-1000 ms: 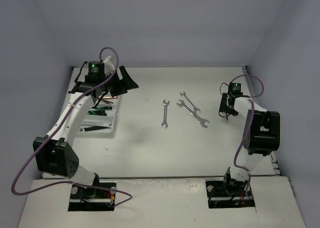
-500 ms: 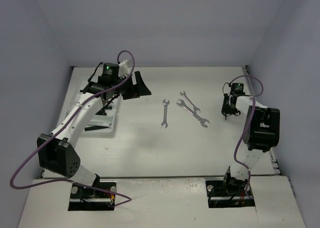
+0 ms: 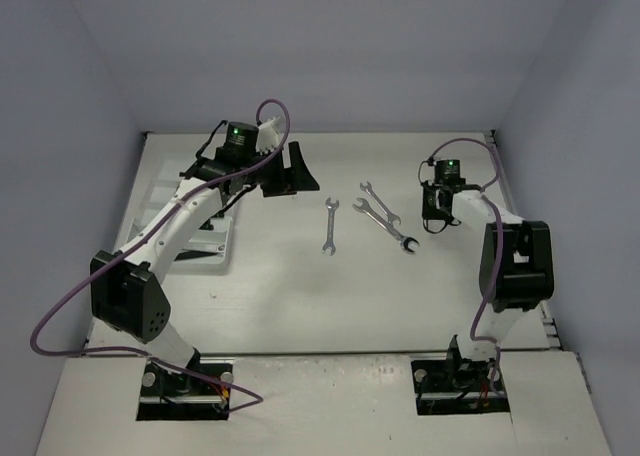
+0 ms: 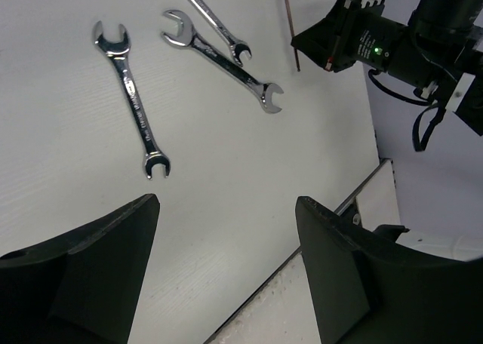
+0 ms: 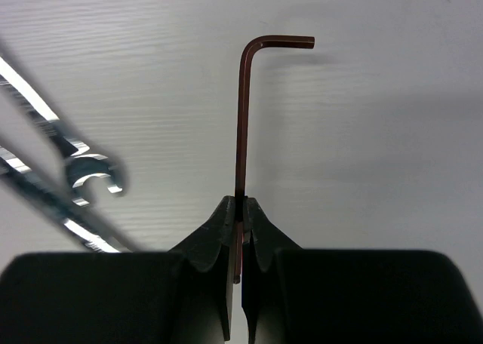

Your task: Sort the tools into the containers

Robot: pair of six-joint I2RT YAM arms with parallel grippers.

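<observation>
From above, a matte white tabletop [image 3: 300, 286] sits between pale lavender walls [image 3: 350, 46]. Left wrist view: the left gripper [image 4: 226, 208] has its jaws wide apart, with shiny silver open-end wrenches [image 4: 132, 99] lying ahead of them. Right wrist view: the right gripper [image 5: 240, 208] clamps a thin red-brown L-shaped hex key [image 5: 243, 118], its bent end beyond the jaws.

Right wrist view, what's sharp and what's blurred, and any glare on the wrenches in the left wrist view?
Right wrist view: the hex key is sharp, with a soft shadow beside it; the wrenches at left blur toward the lens. Left wrist view: all three wrenches are crisp, with bright glints on the chrome.
</observation>
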